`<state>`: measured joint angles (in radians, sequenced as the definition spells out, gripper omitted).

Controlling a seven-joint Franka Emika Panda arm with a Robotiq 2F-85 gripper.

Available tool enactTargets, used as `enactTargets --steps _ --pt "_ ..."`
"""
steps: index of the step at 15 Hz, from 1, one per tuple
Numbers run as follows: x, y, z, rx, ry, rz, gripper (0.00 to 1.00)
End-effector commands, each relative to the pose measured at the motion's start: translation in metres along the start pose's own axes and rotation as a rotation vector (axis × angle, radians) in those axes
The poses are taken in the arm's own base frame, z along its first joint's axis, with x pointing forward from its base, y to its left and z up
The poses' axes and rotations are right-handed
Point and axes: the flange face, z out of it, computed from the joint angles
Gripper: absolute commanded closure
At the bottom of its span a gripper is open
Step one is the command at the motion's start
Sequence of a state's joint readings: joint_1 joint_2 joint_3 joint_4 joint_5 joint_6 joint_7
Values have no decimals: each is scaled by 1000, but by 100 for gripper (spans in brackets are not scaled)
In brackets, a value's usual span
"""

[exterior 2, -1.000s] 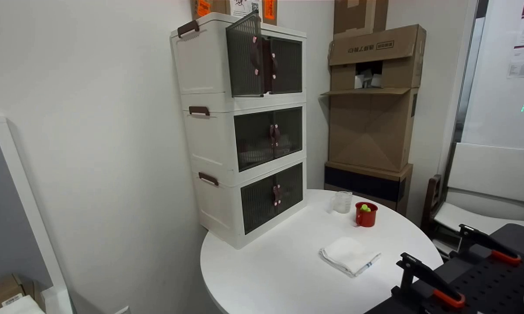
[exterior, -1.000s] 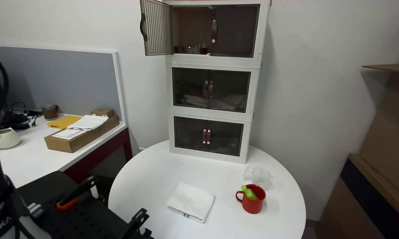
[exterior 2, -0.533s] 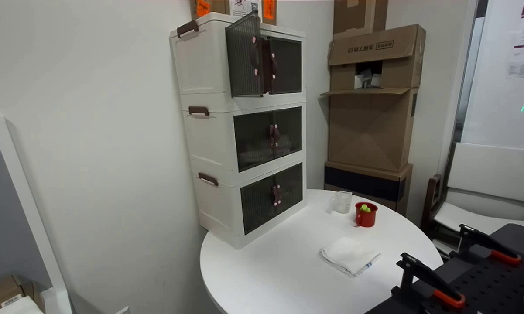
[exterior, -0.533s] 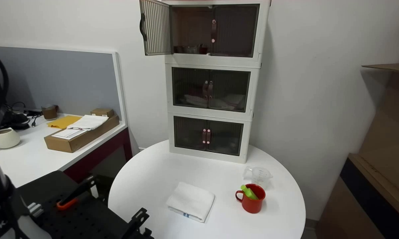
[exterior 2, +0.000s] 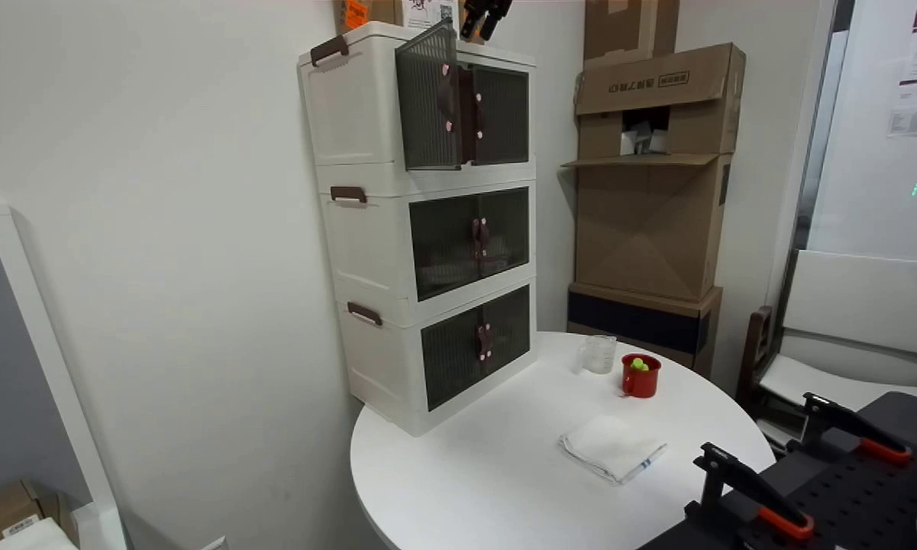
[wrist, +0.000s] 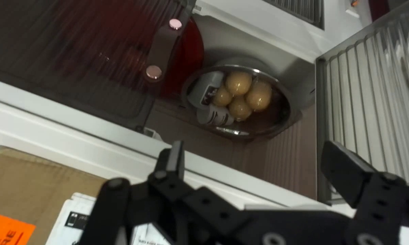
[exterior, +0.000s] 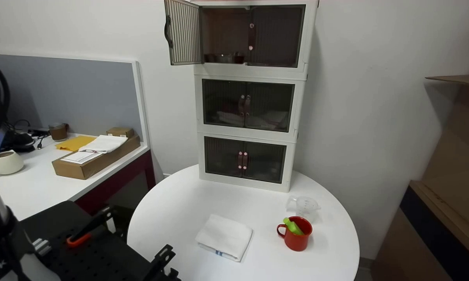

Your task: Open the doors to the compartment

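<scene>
The compartment [exterior: 250, 70] is the white-framed top unit; its side shows in an exterior view [exterior 2: 359, 111]. One smoky-brown door [exterior: 185, 35] is swung wide open; it stands at the right of the wrist view [wrist: 350, 98]. Its twin, the shut door [exterior: 280, 37], also shows at the left of the wrist view [wrist: 71, 51], with its handle [wrist: 163, 51] near the opening. My gripper [wrist: 255, 153] is open and empty, in front of the compartment's upper edge, with one finger overlapping the open door in view; contact cannot be told. Its fingertips show above the unit [exterior 2: 477, 32].
A bowl [wrist: 276, 119] with several round yellow items and small containers sits inside. A cardboard box [wrist: 37, 180] lies on top of the stack. A red mug [exterior: 296, 238], a clear measuring cup [exterior: 307, 207] and a folded cloth [exterior: 224, 237] stand on the round table [exterior: 172, 218].
My gripper has come into sight at the top of an exterior view, above the top unit. The arm's cables have shifted slightly left. The doors look unmoved.
</scene>
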<state>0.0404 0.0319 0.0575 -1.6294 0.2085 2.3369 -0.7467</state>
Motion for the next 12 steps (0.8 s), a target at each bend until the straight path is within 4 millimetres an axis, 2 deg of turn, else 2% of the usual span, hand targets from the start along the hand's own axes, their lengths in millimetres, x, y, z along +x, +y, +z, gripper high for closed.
enactTargets --steps 1,4,7,12 --pt "-41 20 -4 49 -73 -88 0" --pt "-78 48 0 55 -54 -67 0" --pt "-105 70 12 65 33 -54 0" --pt "-124 89 48 192 258 -137 0"
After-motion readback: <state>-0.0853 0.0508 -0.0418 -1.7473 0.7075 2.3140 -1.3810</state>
